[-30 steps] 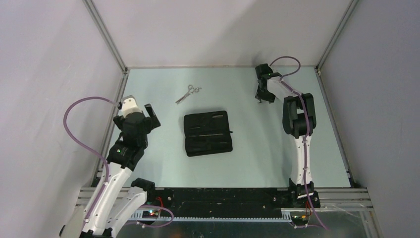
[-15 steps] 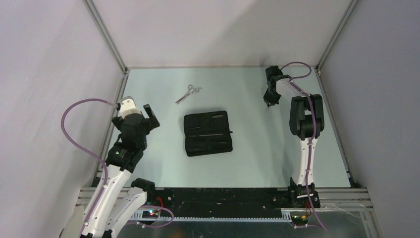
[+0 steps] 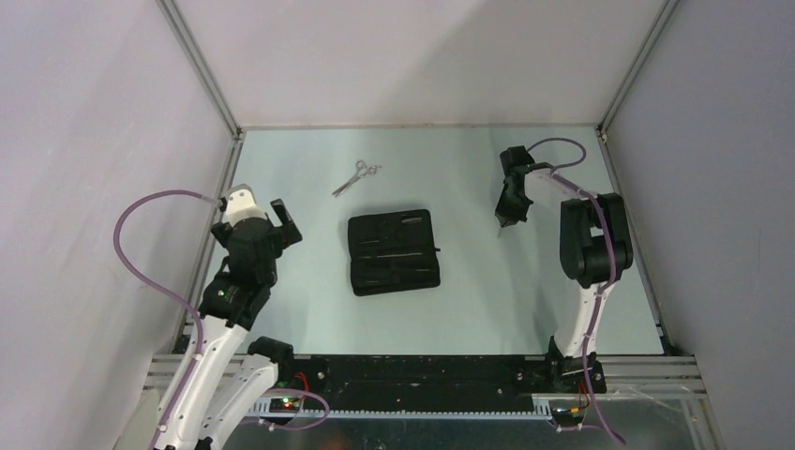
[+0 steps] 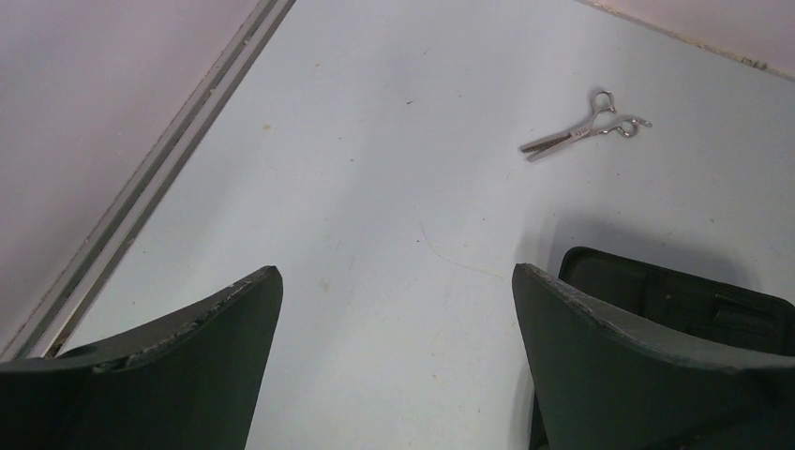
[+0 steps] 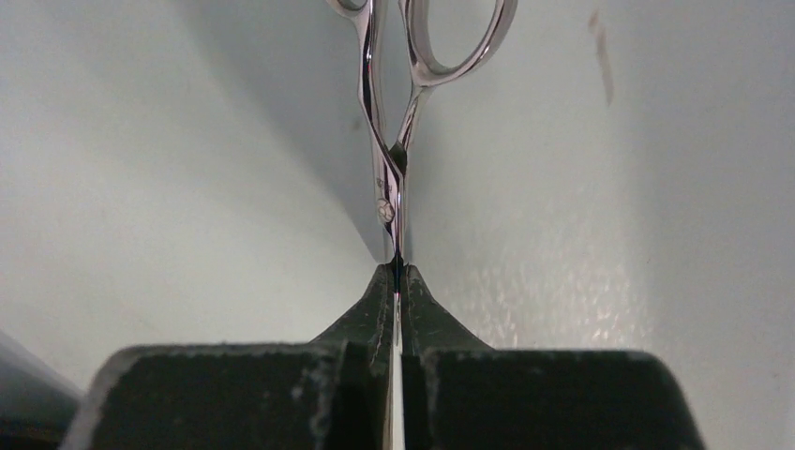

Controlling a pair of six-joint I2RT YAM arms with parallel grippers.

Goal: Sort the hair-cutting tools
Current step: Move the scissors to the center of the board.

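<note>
Pale green table (image 3: 450, 300) is bounded by grey walls. Between the shut fingers of the right pincer (image 5: 396, 277), one pair of scissors (image 5: 394, 141) is gripped by the blades, with the rings pointing away from the pincer and clear of the surface. The left pincer (image 4: 394, 281) is held wide open and empty. A second pair (image 4: 581, 127) is seen lying flat ahead of it and to its right, well apart from both pincers. A case (image 3: 394, 250) lies unfolded between the pincers; slender items are seen inside, too small to be named. Sorting is judged partly done: one pair is in hand but not yet placed, and the other is untouched.
</note>
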